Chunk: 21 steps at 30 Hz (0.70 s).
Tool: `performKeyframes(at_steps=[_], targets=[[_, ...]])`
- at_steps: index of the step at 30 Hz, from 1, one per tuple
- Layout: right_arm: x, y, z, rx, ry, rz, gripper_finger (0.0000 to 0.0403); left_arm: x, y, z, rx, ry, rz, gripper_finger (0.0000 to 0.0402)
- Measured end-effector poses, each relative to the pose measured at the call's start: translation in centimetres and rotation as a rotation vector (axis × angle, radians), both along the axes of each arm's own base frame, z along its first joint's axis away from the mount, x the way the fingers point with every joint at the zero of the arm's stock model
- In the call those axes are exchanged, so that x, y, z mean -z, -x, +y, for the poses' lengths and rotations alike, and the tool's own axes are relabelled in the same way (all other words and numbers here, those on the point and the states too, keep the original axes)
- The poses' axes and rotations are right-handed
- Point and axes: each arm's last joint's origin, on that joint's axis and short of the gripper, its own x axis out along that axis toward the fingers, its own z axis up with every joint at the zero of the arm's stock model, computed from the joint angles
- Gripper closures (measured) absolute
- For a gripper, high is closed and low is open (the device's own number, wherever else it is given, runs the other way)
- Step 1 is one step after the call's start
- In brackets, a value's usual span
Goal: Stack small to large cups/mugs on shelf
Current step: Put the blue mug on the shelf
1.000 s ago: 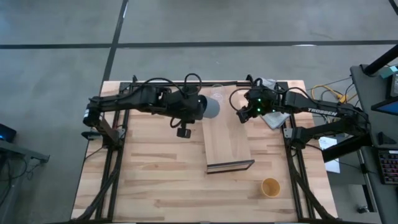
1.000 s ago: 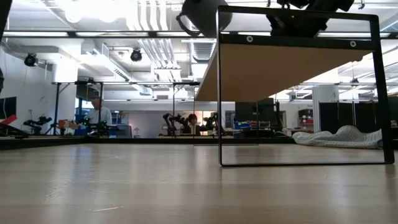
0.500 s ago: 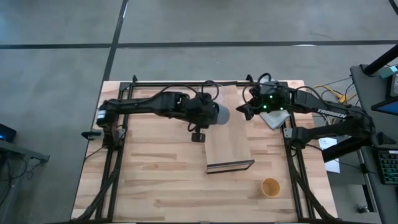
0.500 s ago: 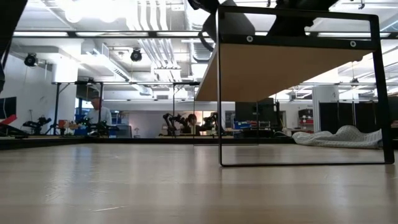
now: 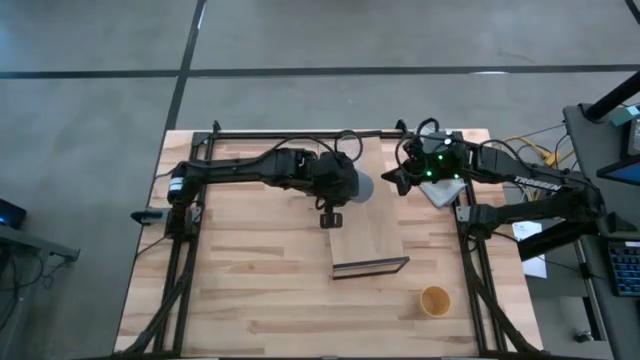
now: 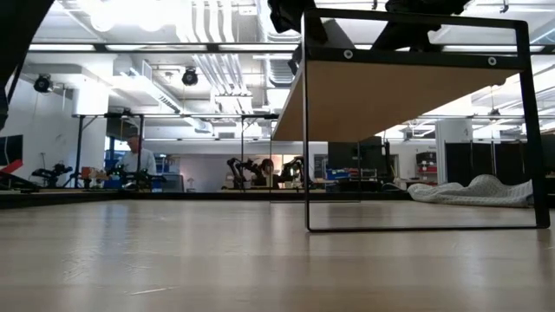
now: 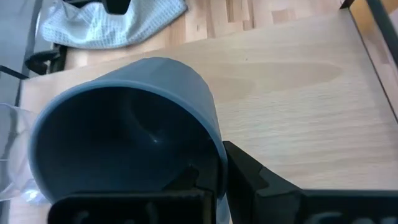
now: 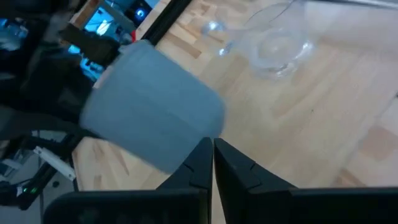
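Observation:
My left gripper (image 5: pixel 345 190) is shut on the blue-grey mug (image 5: pixel 358 186), which lies tipped on its side in the air above the far end of the shelf (image 5: pixel 368 232). In the left wrist view the mug's open mouth (image 7: pixel 118 149) faces the camera. My right gripper (image 5: pixel 397 180) is shut and empty, just right of the mug's base. The clear glass cup (image 8: pixel 277 43) stands upright on the wood near the far edge. It also shows beside the mug in the left wrist view (image 7: pixel 11 162). The yellow-orange cup (image 5: pixel 434 300) stands on the tabletop, near right. My left gripper pinches the mug's wall at the rim (image 7: pixel 216 163), one finger inside (image 7: pixel 186 180) and one outside (image 7: pixel 245 168). The fingers come slanting steeply down from the table's left. The mug is lifted clear of the shelf, lying on its side with its base toward the right.
A white cloth (image 5: pixel 445 190) lies right of the shelf under my right arm. The shelf stands on a dark frame (image 6: pixel 305 130) and has a dark front edge (image 5: pixel 370 267). Bare tabletop lies near and to the left. People and equipment show in the room beyond.
My left gripper has carried the mug toward the table's right edge, a little way over the shelf's far end. The mug stays on its side. My right gripper has risen a little.

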Motion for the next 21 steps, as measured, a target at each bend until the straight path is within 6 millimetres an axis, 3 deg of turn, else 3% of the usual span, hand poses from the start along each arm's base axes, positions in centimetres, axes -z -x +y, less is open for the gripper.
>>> performKeyframes(at_steps=[21], targets=[[2.1, -3.0, 0.3, -0.009, -0.006, 0.082, 0.0394, 0.7, -0.6, -0.2, 0.008, 0.125, -0.007, 0.0401]])
